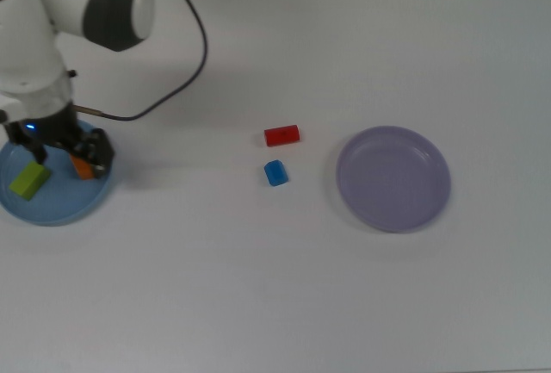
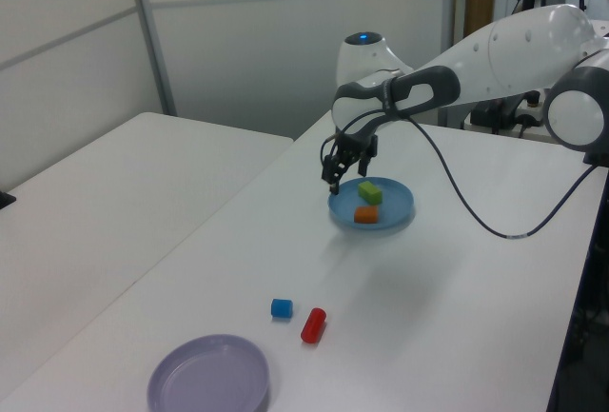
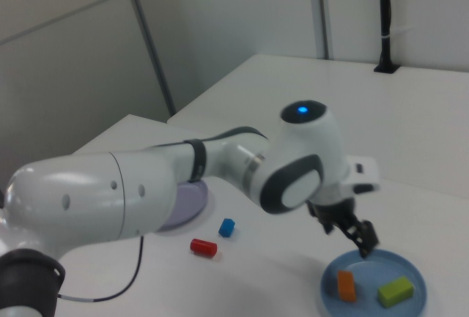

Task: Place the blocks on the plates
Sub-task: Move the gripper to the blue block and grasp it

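- The green block lay flat on the light blue plate
- The orange block lay on the same plate, near the green one but not touching
- The red block and the small blue block sat on the table, close together
- The pale purple plate had nothing on it
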`<move>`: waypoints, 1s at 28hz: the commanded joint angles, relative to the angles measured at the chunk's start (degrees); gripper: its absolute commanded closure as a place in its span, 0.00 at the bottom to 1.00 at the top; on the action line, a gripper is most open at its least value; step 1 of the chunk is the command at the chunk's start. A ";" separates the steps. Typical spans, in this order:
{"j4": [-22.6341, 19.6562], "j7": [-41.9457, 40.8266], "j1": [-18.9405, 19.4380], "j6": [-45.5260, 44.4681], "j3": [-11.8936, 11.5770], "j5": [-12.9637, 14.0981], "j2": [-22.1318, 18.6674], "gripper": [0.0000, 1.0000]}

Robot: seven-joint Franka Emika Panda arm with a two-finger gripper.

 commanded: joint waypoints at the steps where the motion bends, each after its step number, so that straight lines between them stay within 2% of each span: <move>1: -0.86 1.25 6.31 -3.45 -0.43 0.27 -1.06 0.00; 9: -0.95 1.52 15.00 -8.45 -0.43 0.27 -1.06 0.00; 14: -2.17 1.26 18.79 -8.90 -0.43 0.00 -0.27 0.00; 28: -2.26 0.90 23.54 -8.29 -0.43 -0.52 1.84 0.00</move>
